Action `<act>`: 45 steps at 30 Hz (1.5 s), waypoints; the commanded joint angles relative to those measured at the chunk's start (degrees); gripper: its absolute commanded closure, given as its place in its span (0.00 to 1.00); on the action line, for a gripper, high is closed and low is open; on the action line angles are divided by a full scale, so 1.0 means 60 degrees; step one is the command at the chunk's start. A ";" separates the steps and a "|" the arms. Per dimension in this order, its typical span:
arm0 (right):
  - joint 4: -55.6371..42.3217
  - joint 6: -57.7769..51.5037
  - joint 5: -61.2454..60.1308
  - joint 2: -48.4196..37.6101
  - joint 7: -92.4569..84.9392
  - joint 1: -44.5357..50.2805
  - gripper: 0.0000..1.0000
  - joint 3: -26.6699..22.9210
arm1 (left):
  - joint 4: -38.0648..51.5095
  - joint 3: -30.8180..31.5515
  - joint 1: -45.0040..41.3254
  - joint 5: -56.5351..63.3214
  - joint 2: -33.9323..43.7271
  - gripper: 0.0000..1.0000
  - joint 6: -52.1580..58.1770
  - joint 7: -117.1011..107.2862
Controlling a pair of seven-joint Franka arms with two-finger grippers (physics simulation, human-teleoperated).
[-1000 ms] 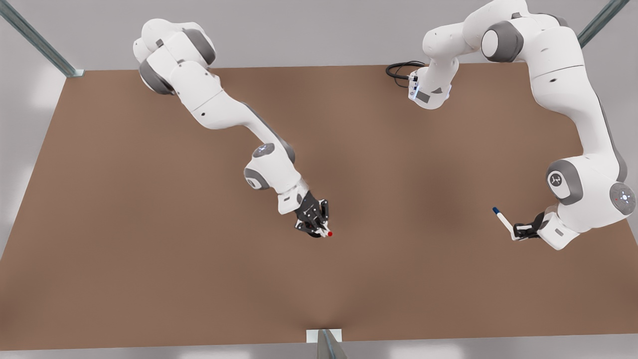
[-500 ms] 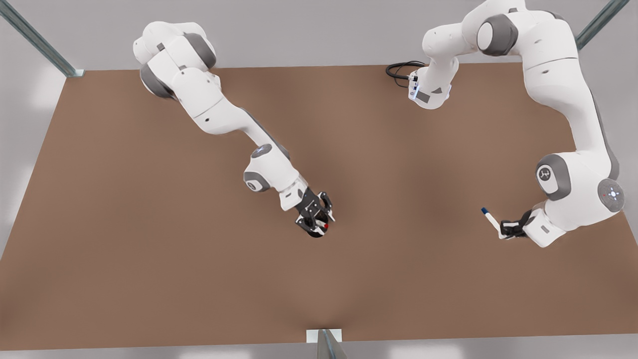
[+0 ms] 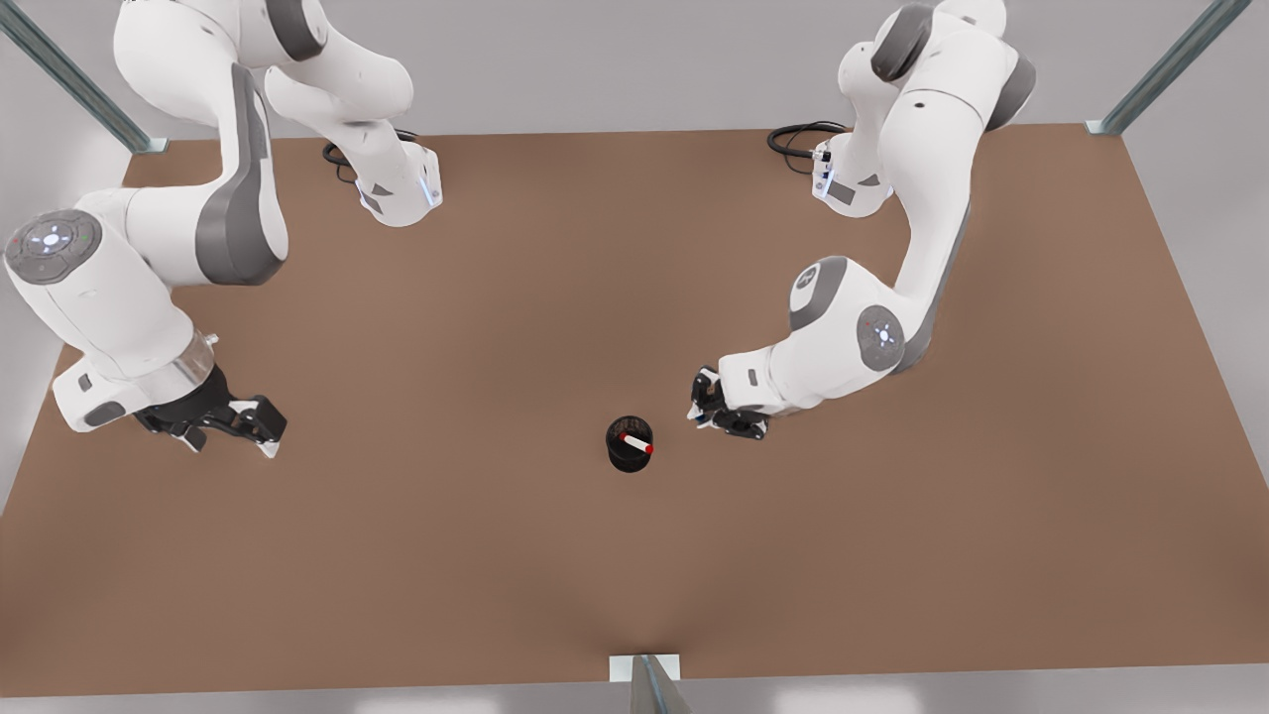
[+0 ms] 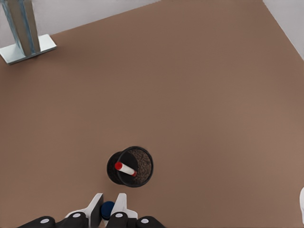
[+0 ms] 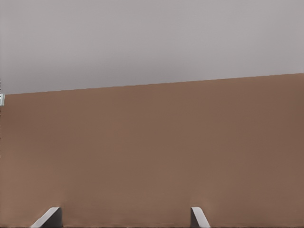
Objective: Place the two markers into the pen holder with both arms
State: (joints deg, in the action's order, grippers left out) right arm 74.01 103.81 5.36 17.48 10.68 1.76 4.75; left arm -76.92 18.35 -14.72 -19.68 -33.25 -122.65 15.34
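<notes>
Front view: pen holder upright mid-table, red-capped marker leaning inside, cap at the rim. Just beside the holder, toward the front view's right, left gripper on a low, bent arm; in the left wrist view, fingertips pinching the blue-capped marker, close to the holder but apart from it. Well away at the front view's left, right gripper low over bare table, fingers spread wide, gripping nothing.
</notes>
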 commanded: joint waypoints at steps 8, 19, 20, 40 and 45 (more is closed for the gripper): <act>-0.0059 -0.1585 -0.0219 0.0076 -0.1268 -0.0058 0.00 0.0219 | 0.0443 0.0018 -0.1238 -0.0177 -0.1372 0.79 -0.5076 -0.2557; -0.0015 -0.1570 -0.0263 0.0090 -0.1356 -0.0117 0.00 0.0219 | -0.0480 -0.0026 -0.1034 -0.0177 -0.1226 0.79 -0.5017 -0.1693; -0.0015 -0.1570 -0.0263 0.0119 -0.1356 -0.0117 0.00 0.0219 | -0.0509 -0.0026 -0.1063 -0.0177 -0.1240 0.79 -0.5002 -0.1693; -0.0015 -0.1570 -0.0292 0.0237 -0.1385 -0.0219 0.00 0.0204 | -0.1520 -0.0172 -0.0873 0.0218 -0.0641 0.00 -0.3817 -0.0858; 0.0072 -0.2287 -0.0952 0.0135 -0.1678 -0.0468 0.00 0.0672 | -0.1139 -0.1212 0.1486 0.1360 0.1000 0.00 0.0651 -0.1428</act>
State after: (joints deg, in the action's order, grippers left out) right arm 74.31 93.16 0.95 18.71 2.71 -1.23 8.03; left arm -83.84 12.06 -6.93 -16.25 -28.45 -134.64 10.56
